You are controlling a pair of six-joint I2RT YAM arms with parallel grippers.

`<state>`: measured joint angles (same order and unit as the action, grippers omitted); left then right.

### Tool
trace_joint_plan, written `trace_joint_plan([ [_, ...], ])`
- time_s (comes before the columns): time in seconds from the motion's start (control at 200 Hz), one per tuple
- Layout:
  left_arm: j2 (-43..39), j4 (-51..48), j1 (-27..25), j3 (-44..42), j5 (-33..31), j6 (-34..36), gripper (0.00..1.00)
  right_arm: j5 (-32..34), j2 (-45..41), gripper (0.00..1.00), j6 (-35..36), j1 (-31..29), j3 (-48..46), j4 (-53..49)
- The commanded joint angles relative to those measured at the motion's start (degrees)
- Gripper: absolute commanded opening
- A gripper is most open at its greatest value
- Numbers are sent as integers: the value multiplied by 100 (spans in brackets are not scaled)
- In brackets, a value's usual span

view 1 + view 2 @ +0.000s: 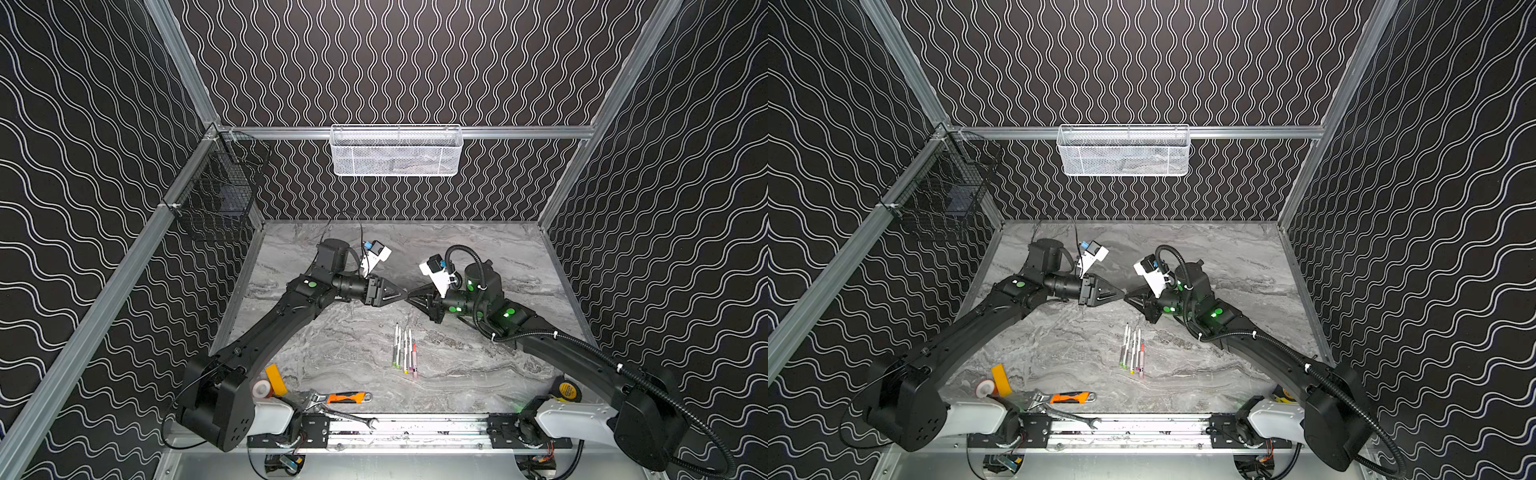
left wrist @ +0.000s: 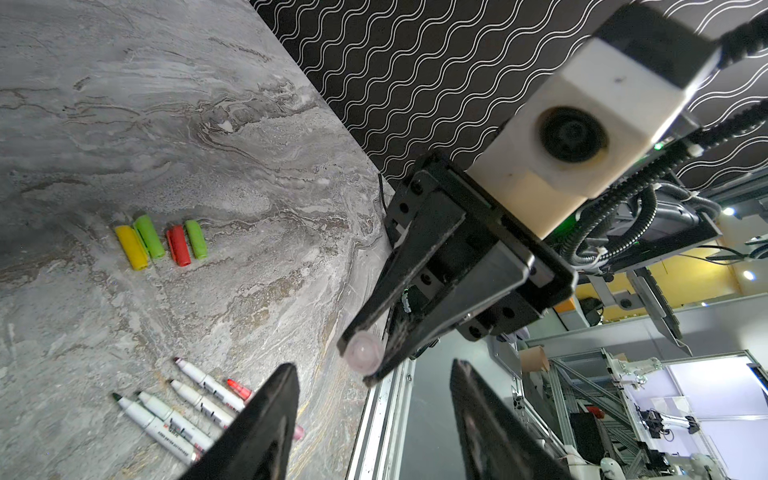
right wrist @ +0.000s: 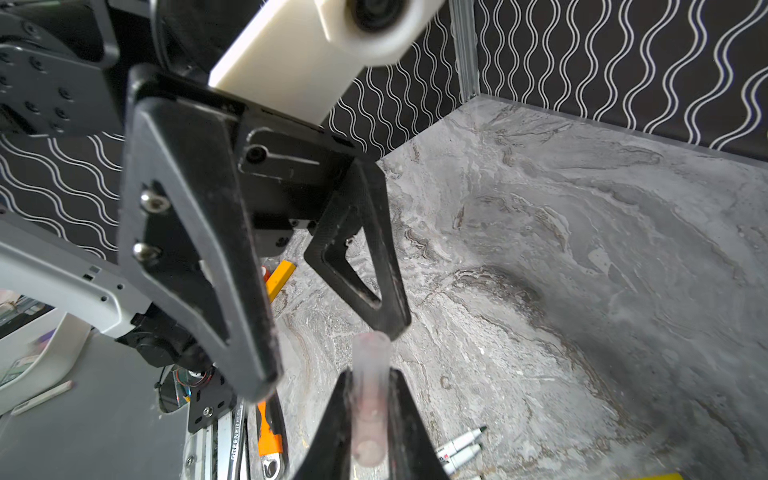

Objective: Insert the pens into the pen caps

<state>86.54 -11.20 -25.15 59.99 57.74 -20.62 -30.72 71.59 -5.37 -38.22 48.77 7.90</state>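
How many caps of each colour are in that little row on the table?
Yellow caps: 1
Green caps: 2
Red caps: 1
Total: 4

Both top views: high, front side, looking down over whole table (image 1: 332, 353). Wrist views: close, facing each other mid-table; both also catch the pens (image 2: 199, 401).

Open tabletop (image 1: 478, 365) right of pens (image 1: 404, 351)
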Motion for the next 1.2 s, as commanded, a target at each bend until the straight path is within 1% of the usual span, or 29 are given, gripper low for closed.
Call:
trace_joint_plan([
  [0.0,36,180,-34,56,171,95,59,-157,4,16,0,-10,44,267],
  [0.17,95,212,-52,75,194,63,51,-206,21,16,0,-45,53,302],
  [0.265,117,342,-57,54,252,-27,44,-185,43,16,9,-71,79,268],
  [0.4,161,439,-67,56,364,-62,28,-113,30,16,0,-89,62,282],
  [0.651,153,358,-101,83,375,23,13,-105,56,16,0,-121,97,278],
  [0.706,157,364,-97,88,379,19,6,-105,57,16,1,-124,106,280],
  [0.736,171,373,-104,84,396,16,4,-110,56,16,-1,-124,115,258],
  [0.886,141,450,-104,79,378,-12,2,-118,56,17,10,-138,110,212],
  [1.006,117,355,-96,92,243,80,0,-148,30,20,-58,-143,53,268],
  [1.046,139,285,-103,122,194,123,0,-173,21,23,-82,-142,36,290],
  [1.091,160,246,-98,147,177,161,0,-182,21,29,-110,-142,19,298],
  [1.126,176,225,-100,153,163,174,0,-189,26,32,-122,-142,17,278],
  [1.196,147,125,-104,169,10,241,0,-167,13,39,-142,-142,-4,216],
])
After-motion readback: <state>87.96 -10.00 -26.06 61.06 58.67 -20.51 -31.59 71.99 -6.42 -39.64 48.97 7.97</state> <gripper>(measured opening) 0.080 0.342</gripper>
